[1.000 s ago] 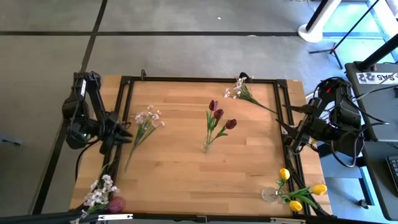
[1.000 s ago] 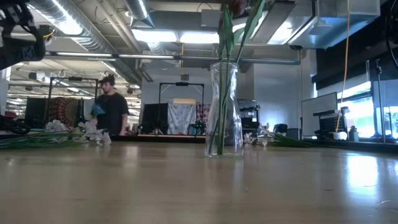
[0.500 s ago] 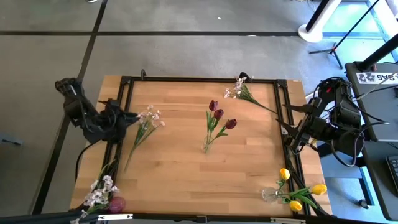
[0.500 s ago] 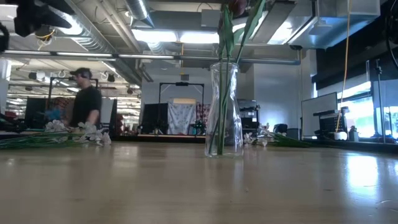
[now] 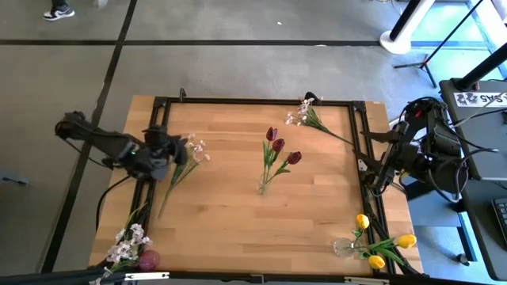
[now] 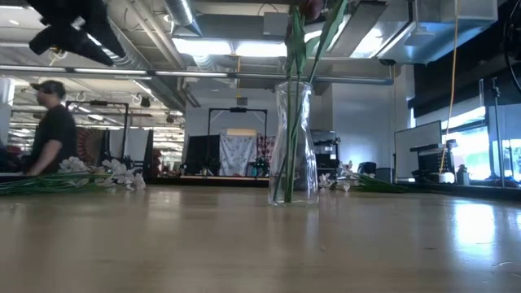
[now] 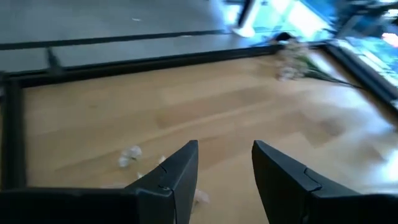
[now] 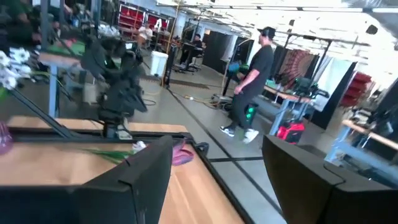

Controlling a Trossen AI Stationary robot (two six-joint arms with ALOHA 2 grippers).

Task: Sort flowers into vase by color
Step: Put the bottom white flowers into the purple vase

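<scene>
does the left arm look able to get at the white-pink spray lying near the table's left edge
Probably yes. The left gripper hovers open right beside that white-pink spray, which lies loose on the table with nothing on it. The vase of red tulips stands well clear.

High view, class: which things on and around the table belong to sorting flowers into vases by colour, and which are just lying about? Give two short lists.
Belong to the job:
red tulips in the middle vase
yellow tulips
white-pink sprays
left gripper, above a spray

Just about:
right gripper, waiting at the table's edge
black table frame
person walking behind
</scene>
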